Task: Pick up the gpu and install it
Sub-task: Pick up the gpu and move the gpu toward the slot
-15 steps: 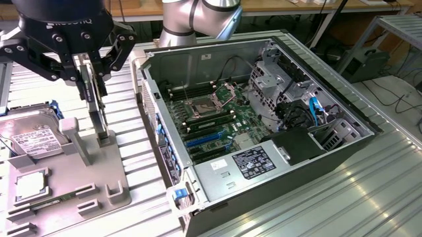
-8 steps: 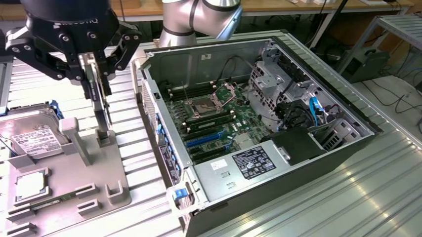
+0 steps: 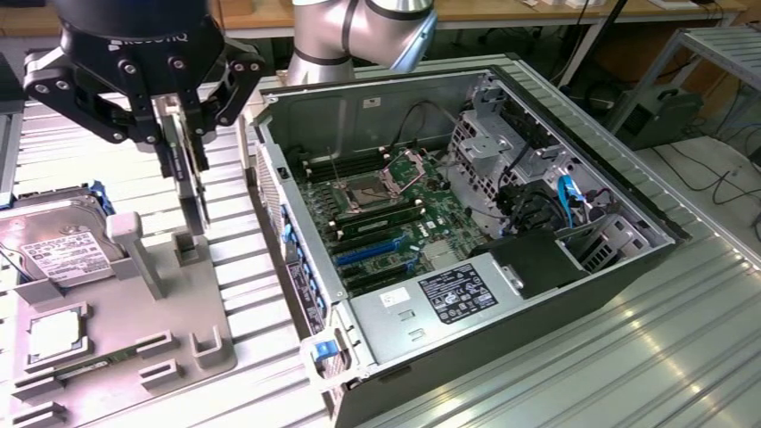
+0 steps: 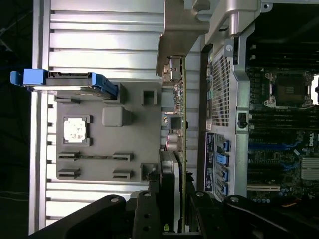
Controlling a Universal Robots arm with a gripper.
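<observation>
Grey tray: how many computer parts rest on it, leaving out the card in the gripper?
3 on the tray: the hard drive at the exterior view's left edge, the processor chip nearer the camera, the thin memory stick nearer again. Others may be hidden.

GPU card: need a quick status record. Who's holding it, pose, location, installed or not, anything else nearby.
card: thin flat black circuit card with silvery metal bracket
held by: black gripper, shut on the card's upper edge
pose: upright, hanging down from the fingers
location: over the grey moulded fixture tray, beside the open silver-and-black computer case, on the exterior view's left of it
installed: no, not in the case; green motherboard exposed
contact with tray: cannot tell
nearby: boxy silver hard drive with white label on the tray
</observation>
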